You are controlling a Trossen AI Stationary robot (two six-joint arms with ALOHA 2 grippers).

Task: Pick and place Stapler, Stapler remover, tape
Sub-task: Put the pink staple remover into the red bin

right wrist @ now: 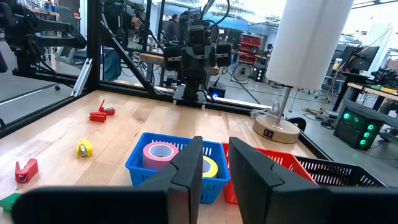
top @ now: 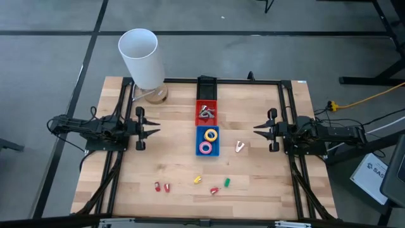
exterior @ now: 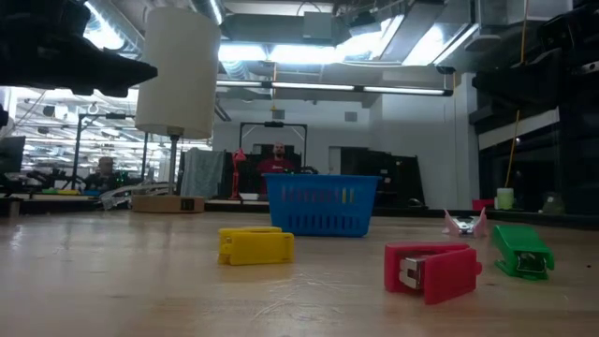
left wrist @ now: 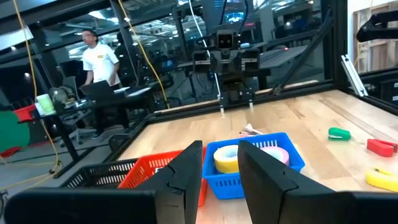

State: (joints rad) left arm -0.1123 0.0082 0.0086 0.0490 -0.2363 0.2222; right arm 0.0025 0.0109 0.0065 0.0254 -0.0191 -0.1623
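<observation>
high view: left gripper (top: pixel 154 132) parked at table's left edge, fingers slightly apart, holding nothing. right gripper (top: pixel 258 130) mirrored at right edge, fingers also a little apart, empty. three baskets in a row down the table centre: black basket (top: pixel 207 87) at far end, red basket (top: pixel 206 112) w/ silvery claw pieces (top: pixel 205 113) inside, then blue basket (top: pixel 207 140) holding a yellow tape roll (top: pixel 210 134) and a pink tape roll (top: pixel 206 148). one more claw piece (top: pixel 240 146) lies on the wood just right of blue basket. white lamp (top: pixel 141 58) at far left corner. small staplers scattered near front edge: two red ones (top: pixel 162 187) to the left, yellow stapler (top: pixel 198 180), red stapler (top: pixel 215 190) and green stapler (top: pixel 226 182) nr centre.

low view: yellow stapler (exterior: pixel 255 245) in front of blue basket (exterior: pixel 323 206); red stapler (exterior: pixel 431 271) closest to cam, green stapler (exterior: pixel 521 250) beside it, claw piece (exterior: pixel 464 221) behind. lamp shade (exterior: pixel 178 70) upper left. a person (exterior: pixel 278 161) in the room beyond.

left wrist view: own fingers (left wrist: pixel 188 174) apart w/ clear gap, nothing between. blue basket (left wrist: pixel 259 163) ahead w/ yellow roll (left wrist: pixel 227 158) and pink roll (left wrist: pixel 275 152); red basket (left wrist: pixel 159 171) alongside. right arm (left wrist: pixel 231 68) across table. person (left wrist: pixel 97 59) standing in bkgd.

right wrist view: own fingers (right wrist: pixel 189 169) apart, empty. pink roll (right wrist: pixel 160 155) and yellow roll (right wrist: pixel 209 167) in blue basket (right wrist: pixel 144 164); lamp base (right wrist: pixel 278 129) beyond red basket (right wrist: pixel 287 163).
</observation>
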